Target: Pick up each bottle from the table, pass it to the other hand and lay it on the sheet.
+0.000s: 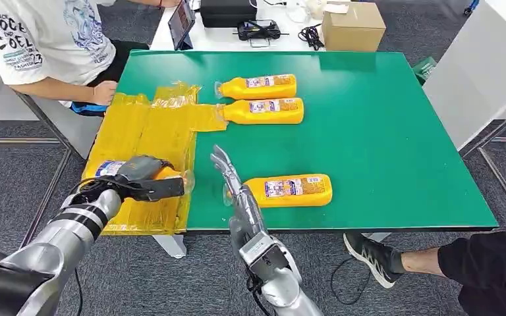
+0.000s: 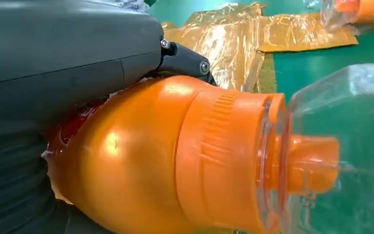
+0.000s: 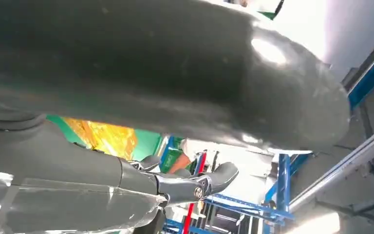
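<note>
Fingers (image 1: 165,187) of my left hand (image 1: 141,178) wrapped round a glossy orange bottle (image 2: 175,161) (clear ribbed-collar cap) over the crinkled yellow sheet (image 1: 151,131), my right hand (image 1: 234,187) empty with fingers straight, three more bottles lying on smooth green table (image 1: 382,131).

You've got four orange bottles lying flat — three (image 1: 292,189) (image 1: 263,110) (image 1: 258,86) on the green table (image 1: 395,131), one (image 1: 109,169) gripped over the yellow sheet (image 1: 146,131).

The table (image 1: 382,131) is green. The sheet (image 1: 145,131) is a crinkled, glossy yellow. The bottles (image 1: 263,110) are orange with blue-and-white labels and clear caps. The floor (image 1: 13,178) is speckled grey carpet. The box (image 1: 352,26) is brown.
</note>
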Available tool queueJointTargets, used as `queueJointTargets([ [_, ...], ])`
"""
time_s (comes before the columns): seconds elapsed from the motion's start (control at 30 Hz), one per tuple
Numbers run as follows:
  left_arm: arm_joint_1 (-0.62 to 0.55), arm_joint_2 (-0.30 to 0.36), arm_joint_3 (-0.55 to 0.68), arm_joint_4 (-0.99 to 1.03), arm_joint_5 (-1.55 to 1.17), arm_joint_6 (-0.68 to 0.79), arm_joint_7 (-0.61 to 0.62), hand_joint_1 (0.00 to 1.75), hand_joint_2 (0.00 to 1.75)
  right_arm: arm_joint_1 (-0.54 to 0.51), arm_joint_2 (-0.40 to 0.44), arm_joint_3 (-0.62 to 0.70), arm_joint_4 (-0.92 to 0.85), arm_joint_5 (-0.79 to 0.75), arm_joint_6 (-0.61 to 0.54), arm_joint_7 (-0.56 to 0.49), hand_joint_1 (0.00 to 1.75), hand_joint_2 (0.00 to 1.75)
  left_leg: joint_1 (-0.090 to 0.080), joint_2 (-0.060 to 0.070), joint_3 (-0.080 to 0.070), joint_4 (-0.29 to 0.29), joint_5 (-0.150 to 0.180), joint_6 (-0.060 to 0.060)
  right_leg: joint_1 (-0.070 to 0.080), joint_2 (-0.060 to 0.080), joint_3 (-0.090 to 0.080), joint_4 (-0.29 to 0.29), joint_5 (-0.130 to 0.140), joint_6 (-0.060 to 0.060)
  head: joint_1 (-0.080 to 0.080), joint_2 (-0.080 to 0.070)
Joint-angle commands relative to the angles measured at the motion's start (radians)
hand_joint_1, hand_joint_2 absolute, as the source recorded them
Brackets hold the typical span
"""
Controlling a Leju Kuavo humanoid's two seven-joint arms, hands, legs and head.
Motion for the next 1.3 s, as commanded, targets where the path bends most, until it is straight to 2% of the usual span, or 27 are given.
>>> queueJointTargets([
  [0.03,-0.008,0.006,-0.064,0.075,0.002,-0.012,0.004,1.75,1.75,-0.029,-0.003,0.025,0.084,-0.006,0.006,0.0,0.0,0.0,0.001,0.003,0.007,-0.001,-0.003,-0.002,0.001,0.003,0.006,-0.001,-0.001,-0.002,0.0,0.0],
  [0.13,0.003,0.006,-0.069,0.078,0.006,-0.016,0.007,1.75,1.75,-0.03,-0.001,0.022,0.092,-0.006,0.006,0.001,0.0,0.0,0.001,0.004,0.008,-0.001,-0.003,-0.001,0.001,0.003,0.007,-0.002,-0.001,-0.002,0.0,0.0],
  [0.17,0.004,0.003,-0.061,0.081,0.017,-0.022,0.013,1.64,1.75,-0.03,0.001,0.021,0.095,-0.006,0.006,0.001,0.0,0.0,0.001,0.003,0.007,-0.001,-0.002,-0.001,0.001,0.003,0.006,-0.002,-0.001,-0.002,0.0,0.0],
  [0.2,0.006,0.0,-0.051,0.082,0.033,-0.032,0.016,0.58,1.75,-0.031,0.002,0.02,0.099,-0.007,0.006,0.002,0.0,0.0,0.0,0.003,0.005,-0.001,-0.001,-0.001,0.001,0.003,0.004,-0.001,-0.001,-0.001,0.0,0.0],
  [0.23,0.006,0.0,-0.051,0.082,0.033,-0.032,0.016,0.17,1.75,-0.031,0.002,0.02,0.099,-0.007,0.006,0.002,0.0,0.0,0.001,0.004,0.008,-0.002,-0.003,-0.001,0.001,0.004,0.007,-0.002,-0.001,-0.002,0.0,0.0],
  [0.27,0.007,-0.003,-0.04,0.085,0.052,-0.052,0.014,0.0,1.75,-0.032,0.004,0.02,0.102,-0.007,0.007,0.001,0.0,0.0,0.001,0.004,0.007,-0.001,-0.002,-0.001,0.001,0.003,0.006,-0.001,-0.001,-0.002,0.0,0.0],
  [0.47,0.018,0.003,-0.008,0.084,0.109,-0.109,-0.018,0.0,1.75,-0.038,0.011,0.018,0.12,-0.014,0.014,0.005,0.0,0.0,0.001,0.003,0.006,-0.001,-0.002,-0.001,0.001,0.003,0.005,-0.001,-0.001,-0.002,0.001,0.0],
  [0.5,0.02,0.005,-0.008,0.082,0.115,-0.115,-0.021,0.0,0.0,-0.039,0.011,0.017,0.123,-0.015,0.014,0.005,0.0,0.0,0.0,0.003,0.005,-0.001,-0.001,-0.001,0.0,0.003,0.004,-0.001,-0.001,-0.001,0.0,0.0],
  [0.73,0.035,0.014,0.03,0.072,0.222,-0.188,-0.066,0.0,0.0,-0.029,0.037,0.003,0.115,-0.011,0.032,0.02,0.0,0.0,0.001,0.004,0.008,-0.001,-0.002,-0.002,0.001,0.004,0.007,-0.001,-0.001,-0.002,0.0,0.0],
  [0.8,0.035,0.015,0.03,0.071,0.223,-0.188,-0.067,0.0,0.0,-0.029,0.038,0.004,0.115,-0.011,0.033,0.021,0.0,0.0,0.0,0.002,0.005,-0.001,-0.001,-0.001,0.0,0.002,0.005,-0.001,0.0,-0.001,0.0,0.0],
  [1.0,0.035,0.015,0.038,0.071,0.237,-0.198,-0.075,0.0,0.0,-0.03,0.038,0.001,0.119,-0.011,0.033,0.021,0.0,0.0,0.001,0.004,0.01,-0.002,-0.003,-0.002,0.001,0.004,0.01,-0.002,-0.001,-0.003,0.0,0.0],
  [1.03,0.038,0.016,0.054,0.068,0.265,-0.222,-0.086,0.0,0.0,-0.032,0.04,0.001,0.124,-0.009,0.036,0.022,0.0,0.0,0.0,0.002,0.007,-0.001,-0.001,-0.001,0.0,0.003,0.007,-0.001,0.0,-0.002,0.0,0.0],
  [1.2,0.068,-0.002,0.085,0.031,0.314,-0.176,-0.092,0.0,0.0,-0.053,0.027,0.006,0.165,-0.012,0.028,0.012,0.0,0.0,0.001,0.005,0.012,-0.002,-0.003,-0.002,0.001,0.005,0.011,-0.002,-0.001,-0.003,0.0,0.0],
  [1.23,0.068,-0.002,0.085,0.031,0.314,-0.176,-0.092,0.0,0.0,-0.053,0.027,0.006,0.165,-0.012,0.028,0.012,0.0,0.0,0.0,0.001,0.007,-0.001,-0.001,-0.001,0.0,0.002,0.007,-0.001,0.0,-0.001,0.0,0.0],
  [1.3,0.073,-0.015,0.097,0.024,0.324,-0.153,-0.084,0.0,0.0,-0.051,0.026,0.005,0.161,-0.012,0.024,0.011,0.0,0.0,0.0,0.002,0.008,-0.001,-0.001,-0.001,0.0,0.002,0.008,-0.001,-0.001,-0.002,0.0,0.0],
])
